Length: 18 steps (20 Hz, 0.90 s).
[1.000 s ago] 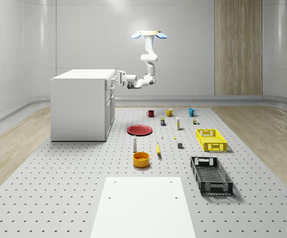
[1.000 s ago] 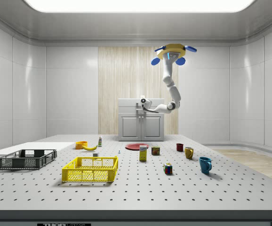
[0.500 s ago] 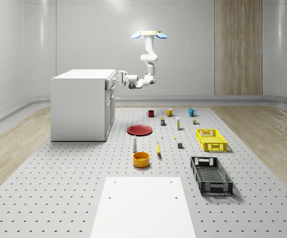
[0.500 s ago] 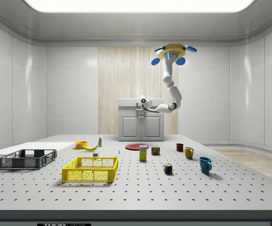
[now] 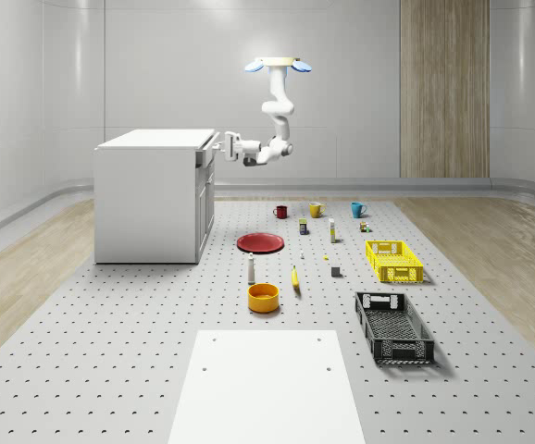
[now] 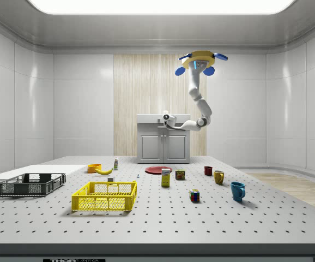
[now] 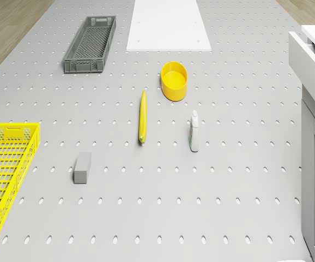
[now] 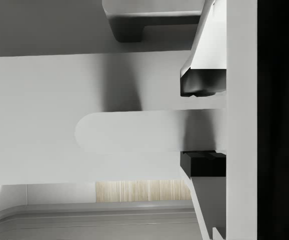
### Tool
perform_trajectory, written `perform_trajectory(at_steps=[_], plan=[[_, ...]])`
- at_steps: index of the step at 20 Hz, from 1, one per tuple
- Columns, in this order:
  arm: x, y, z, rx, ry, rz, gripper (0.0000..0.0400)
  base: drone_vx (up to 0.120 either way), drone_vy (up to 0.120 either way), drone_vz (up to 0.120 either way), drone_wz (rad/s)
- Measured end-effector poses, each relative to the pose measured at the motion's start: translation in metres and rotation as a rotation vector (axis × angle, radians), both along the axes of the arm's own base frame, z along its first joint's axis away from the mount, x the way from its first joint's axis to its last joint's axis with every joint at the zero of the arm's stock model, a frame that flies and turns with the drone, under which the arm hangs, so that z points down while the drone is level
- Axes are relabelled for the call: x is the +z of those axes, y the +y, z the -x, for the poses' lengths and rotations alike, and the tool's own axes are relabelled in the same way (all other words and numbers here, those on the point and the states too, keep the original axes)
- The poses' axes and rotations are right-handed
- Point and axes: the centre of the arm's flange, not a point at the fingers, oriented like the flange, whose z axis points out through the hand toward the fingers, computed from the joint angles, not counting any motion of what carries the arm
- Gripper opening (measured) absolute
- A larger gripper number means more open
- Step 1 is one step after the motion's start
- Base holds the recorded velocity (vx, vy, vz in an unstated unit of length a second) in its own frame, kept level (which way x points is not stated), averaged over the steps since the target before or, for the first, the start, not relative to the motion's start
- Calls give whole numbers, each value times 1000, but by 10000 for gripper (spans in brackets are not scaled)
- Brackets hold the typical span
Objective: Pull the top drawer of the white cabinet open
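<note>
The cabinet is plain white. The drone is yellow with blue rotors, its arm white. The bench is pale grey, dotted with dark holes. One crate is yellow mesh, another dark grey. The plate is red, the bowl orange-yellow.

Perforated grey table carries white cabinet, red plate, orange bowl (beside banana), yellow crate, black crate.
</note>
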Motion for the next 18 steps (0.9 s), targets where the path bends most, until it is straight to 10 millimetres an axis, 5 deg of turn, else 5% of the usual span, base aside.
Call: perform_trajectory(at_steps=[18], plan=[[-1,-58,1,0,24,-8,122,0,0,0,0]])
